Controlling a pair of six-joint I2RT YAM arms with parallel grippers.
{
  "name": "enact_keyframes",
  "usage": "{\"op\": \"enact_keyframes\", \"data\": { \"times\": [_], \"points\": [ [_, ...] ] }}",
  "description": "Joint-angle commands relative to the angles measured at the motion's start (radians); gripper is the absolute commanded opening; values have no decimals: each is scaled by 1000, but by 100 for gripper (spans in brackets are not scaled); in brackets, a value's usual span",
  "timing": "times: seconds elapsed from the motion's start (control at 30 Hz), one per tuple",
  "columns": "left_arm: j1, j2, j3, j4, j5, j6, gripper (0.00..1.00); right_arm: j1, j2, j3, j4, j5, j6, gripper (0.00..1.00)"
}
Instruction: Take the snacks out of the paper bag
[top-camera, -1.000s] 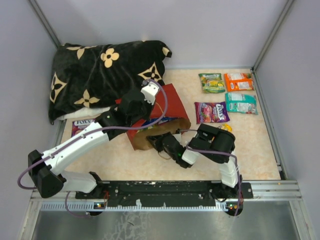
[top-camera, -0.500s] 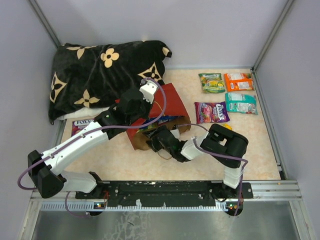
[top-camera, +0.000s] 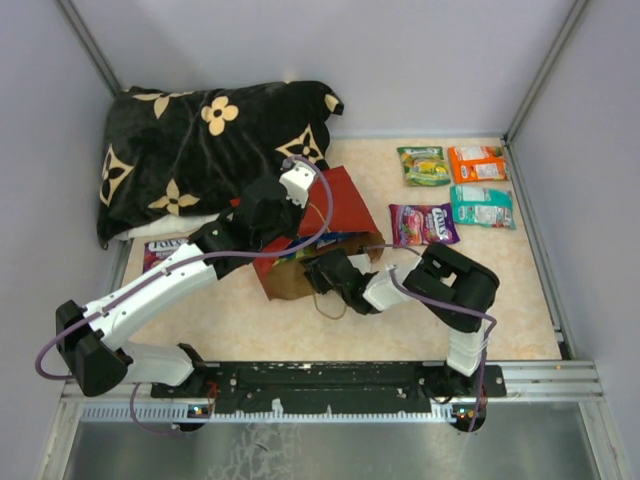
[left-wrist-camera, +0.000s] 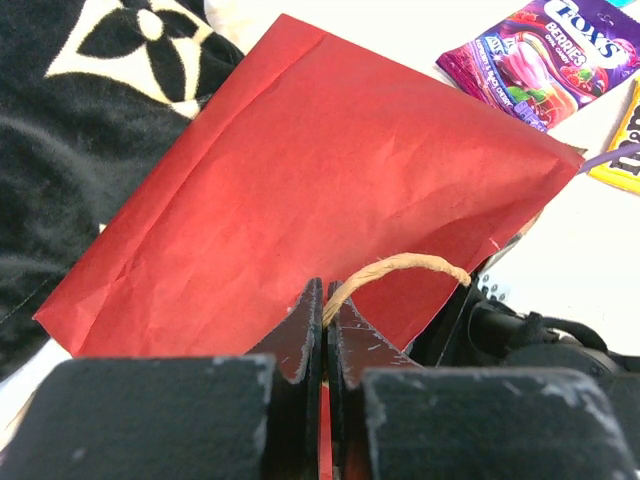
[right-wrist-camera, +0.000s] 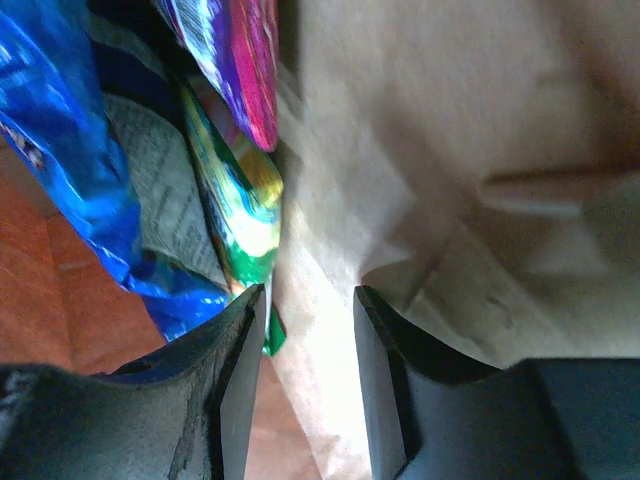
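Note:
The red paper bag (top-camera: 345, 205) lies on its side, mouth toward the arms; it fills the left wrist view (left-wrist-camera: 300, 180). My left gripper (top-camera: 292, 232) (left-wrist-camera: 325, 300) is shut on its twine handle (left-wrist-camera: 400, 265). My right gripper (top-camera: 325, 272) (right-wrist-camera: 305, 340) is open inside the bag's mouth, with the brown kraft wall (right-wrist-camera: 450, 130) beyond its empty jaws. Just ahead in the bag are a blue Doritos bag (right-wrist-camera: 60, 150), a green packet (right-wrist-camera: 240, 210) and a purple packet (right-wrist-camera: 235, 50). Green (top-camera: 425, 166), orange (top-camera: 477, 163), teal (top-camera: 482, 206) and purple Fox's (top-camera: 424, 224) packets lie on the table.
A black flower-patterned pillow (top-camera: 200, 150) lies at the back left, touching the bag. Another packet (top-camera: 162, 252) lies by the pillow's front edge. A yellow M&M's pack (left-wrist-camera: 620, 150) sits near the right arm. Grey walls close the back and sides.
My right gripper has shifted slightly inside the bag's mouth, and its elbow has swung right. My left gripper has stayed shut on the handle.

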Motion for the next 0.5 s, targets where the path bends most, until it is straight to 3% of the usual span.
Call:
{"op": "enact_keyframes", "data": {
  "times": [0.0, 0.33, 0.4, 0.47],
  "points": [
    [5, -24, -3, 14, 10, 2, 0, -42, 25, 67, -18, 56, -13, 41],
    [5, -22, -4, 13, 17, 2, 0, -61, 171, 258, -74, 46, -31, 36],
    [5, -20, -5, 13, 16, 2, 0, -60, 189, 287, -86, 51, -32, 28],
    [5, -19, -6, 13, 7, 3, 0, -60, 181, 281, -87, 59, -46, 11]
  ]
}}
